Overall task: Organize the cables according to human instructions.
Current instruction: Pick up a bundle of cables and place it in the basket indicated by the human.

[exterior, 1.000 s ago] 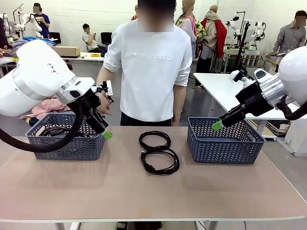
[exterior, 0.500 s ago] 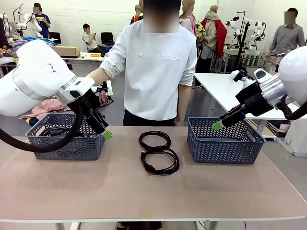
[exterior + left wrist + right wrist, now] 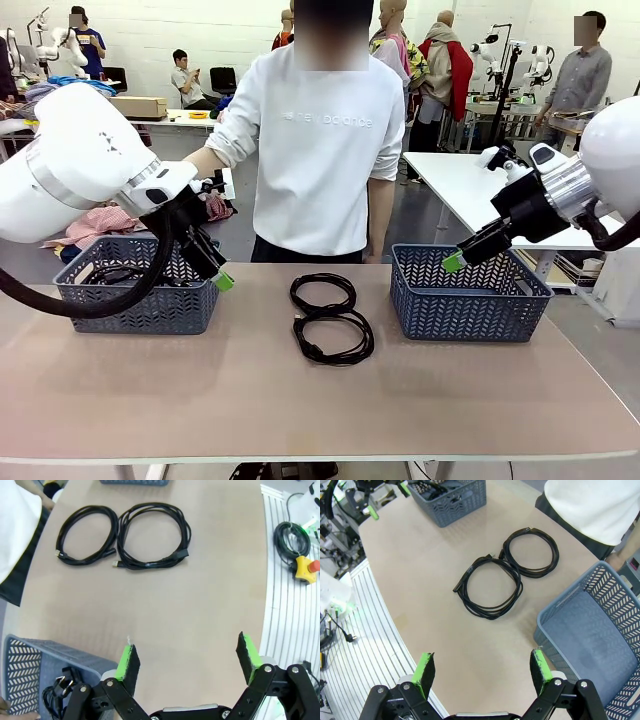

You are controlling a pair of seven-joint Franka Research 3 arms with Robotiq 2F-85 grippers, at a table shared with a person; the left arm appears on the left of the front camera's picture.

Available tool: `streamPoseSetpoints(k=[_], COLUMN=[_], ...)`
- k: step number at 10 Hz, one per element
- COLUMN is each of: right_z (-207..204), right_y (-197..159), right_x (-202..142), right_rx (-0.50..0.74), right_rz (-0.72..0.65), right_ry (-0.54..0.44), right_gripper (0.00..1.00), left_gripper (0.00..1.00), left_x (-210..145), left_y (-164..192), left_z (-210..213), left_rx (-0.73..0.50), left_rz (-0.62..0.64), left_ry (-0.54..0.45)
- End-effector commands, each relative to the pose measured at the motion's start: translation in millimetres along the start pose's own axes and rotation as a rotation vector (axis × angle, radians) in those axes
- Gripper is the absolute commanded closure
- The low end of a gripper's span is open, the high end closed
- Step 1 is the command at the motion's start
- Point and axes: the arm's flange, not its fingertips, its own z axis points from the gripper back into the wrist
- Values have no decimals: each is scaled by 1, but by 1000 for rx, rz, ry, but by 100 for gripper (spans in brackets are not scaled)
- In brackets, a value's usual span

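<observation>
Two cables lie coiled side by side at the middle of the table, the far coil [image 3: 322,277] touching the near coil [image 3: 368,345]. The left wrist view shows the same two coils [image 3: 85,561] [image 3: 186,530], as does the right wrist view [image 3: 489,615] [image 3: 554,550]. More black cable [image 3: 115,272] [image 3: 60,690] lies in the left grey basket [image 3: 135,305]. My left gripper [image 3: 188,657] hangs open over the table beside that basket, holding nothing. My right gripper [image 3: 482,666] is open and bare above the near left rim of the right grey basket [image 3: 465,305] [image 3: 560,605].
A person in a white shirt [image 3: 320,150] stands at the far edge behind the coils, one forearm [image 3: 200,158] stretched toward the left arm. The right basket holds nothing. A yellow stop button with its own cable [image 3: 302,567] sits on the ribbed white surface off the table's near edge.
The person's hand, low beside my left gripper a second ago, has lifted away, and the person has shifted slightly. Both arms and the coils have stayed put.
</observation>
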Motion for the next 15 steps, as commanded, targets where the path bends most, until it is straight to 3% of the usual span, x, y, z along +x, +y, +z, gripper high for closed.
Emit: streamPoseSetpoints(k=[1, 4, 6, 11, 15], right_z=[-2, -2, -2, -2, -2], right_y=[-3, -3, -3, -3, -3], right_x=[-1, -1, -1, -1, -1], right_rx=[21, 21, 21, 21, 21], right_rz=[15, 15, 15, 15, 15], right_ry=[-27, -27, -27, -27, -27], right_gripper=[0, 0, 0, 0, 0], left_gripper=[0, 0, 0, 0, 0], left_x=[1, 0, 25, 85, 116], left_y=[1, 0, 12, 24, 19], left_z=[3, 0, -10, -75, -126], left_rx=[11, 0, 21, -183, -233], left_rz=[7, 0, -231, -769, -961], left_ry=[7, 0, 113, 216, 339])
